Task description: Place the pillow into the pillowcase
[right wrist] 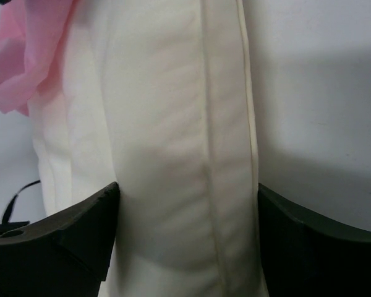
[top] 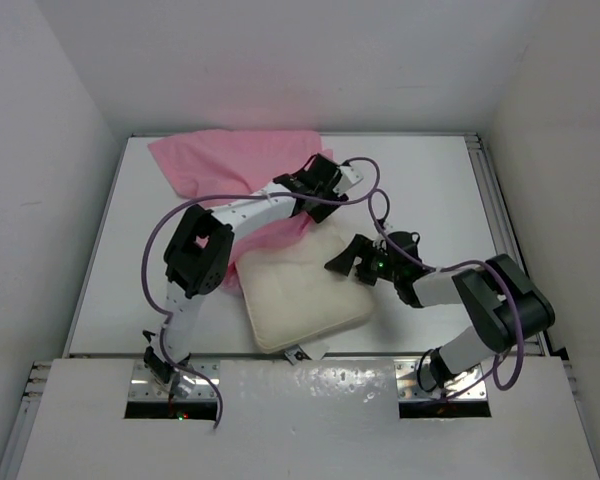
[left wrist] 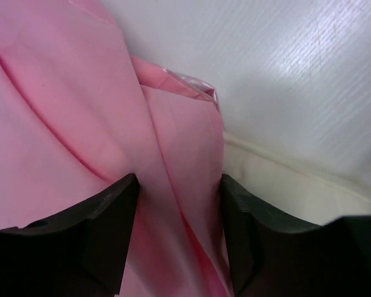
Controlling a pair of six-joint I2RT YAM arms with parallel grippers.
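The cream pillow [top: 300, 290] lies in the middle of the table, and its far corner is under the pink pillowcase [top: 235, 160], which is spread toward the back left. My left gripper [top: 310, 205] hangs over the pillowcase's near edge. In the left wrist view its jaws stand apart with folded pink cloth [left wrist: 173, 185] between them, and the pillow's edge [left wrist: 284, 185] is at the right. My right gripper [top: 352, 260] is at the pillow's right edge. In the right wrist view its fingers press on either side of the pillow's seamed edge [right wrist: 185, 185].
White walls enclose the table on three sides. A metal rail [top: 490, 200] runs along the right edge. A small white tag [top: 302, 352] sticks out at the pillow's near end. A corner of pink cloth [right wrist: 25, 55] shows beyond the pillow in the right wrist view.
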